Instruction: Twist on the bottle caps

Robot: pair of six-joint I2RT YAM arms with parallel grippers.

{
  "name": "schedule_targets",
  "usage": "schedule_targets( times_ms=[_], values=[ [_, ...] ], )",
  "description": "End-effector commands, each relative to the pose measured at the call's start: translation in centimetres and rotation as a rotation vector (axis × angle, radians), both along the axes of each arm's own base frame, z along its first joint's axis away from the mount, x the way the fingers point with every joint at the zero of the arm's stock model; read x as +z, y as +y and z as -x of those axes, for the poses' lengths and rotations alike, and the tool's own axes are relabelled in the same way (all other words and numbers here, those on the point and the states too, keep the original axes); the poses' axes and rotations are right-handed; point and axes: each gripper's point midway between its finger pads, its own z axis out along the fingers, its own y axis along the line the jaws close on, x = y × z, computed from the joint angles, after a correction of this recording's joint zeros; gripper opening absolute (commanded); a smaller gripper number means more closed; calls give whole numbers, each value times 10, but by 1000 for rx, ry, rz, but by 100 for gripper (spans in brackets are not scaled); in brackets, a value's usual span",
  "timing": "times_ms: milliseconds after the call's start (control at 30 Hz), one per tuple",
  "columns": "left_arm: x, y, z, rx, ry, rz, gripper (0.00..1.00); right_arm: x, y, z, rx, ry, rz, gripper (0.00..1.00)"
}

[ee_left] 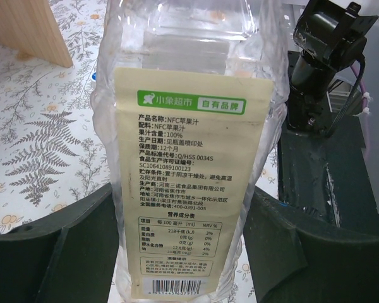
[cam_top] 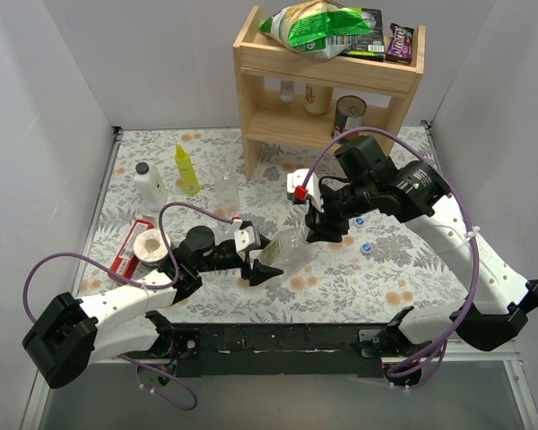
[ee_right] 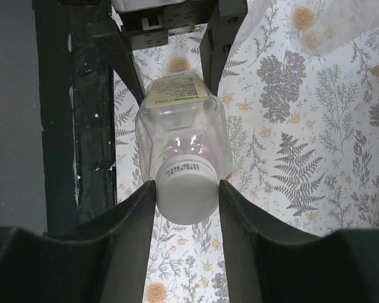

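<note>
Squarely over the middle of the floral table (cam_top: pixel 403 269), the left gripper (cam_top: pixel 262 269) is clamping the larger clear bottle (cam_top: pixel 289 246) around its labelled body, neck tilting toward 2 o'clock. The right gripper (ee_right: pixel 186 189) is pinching the white cap (ee_right: pixel 186 201) on that neck, jaws narrowly apart. Two blue caps (cam_top: pixel 360 219) are lying at 3 o'clock.
</note>
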Motion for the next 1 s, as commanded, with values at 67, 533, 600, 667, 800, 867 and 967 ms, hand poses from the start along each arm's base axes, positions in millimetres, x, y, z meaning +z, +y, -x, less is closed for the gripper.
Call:
schedule_targets(
  times_ms=[67,533,600,667,800,867,967],
  values=[
    [19,0,-5,18,-73,45,0,-4,-2,5,13,11,14,45],
    [33,-5,-44,237,-103,65,0,-32,3,-9,-272,242,76,5],
    [31,-5,-47,252,-107,51,0,-31,5,-16,-339,283,84,1],
    [26,-4,-49,265,-110,33,0,-29,3,-28,-406,290,83,1],
    [15,-3,-48,262,-85,-5,0,-17,6,-48,-469,280,68,1],
    [8,-3,-42,236,-61,-30,0,6,2,-66,-494,217,24,13],
    [-9,-2,-33,195,-19,-87,0,30,-6,-77,-463,201,-29,62]
  ],
)
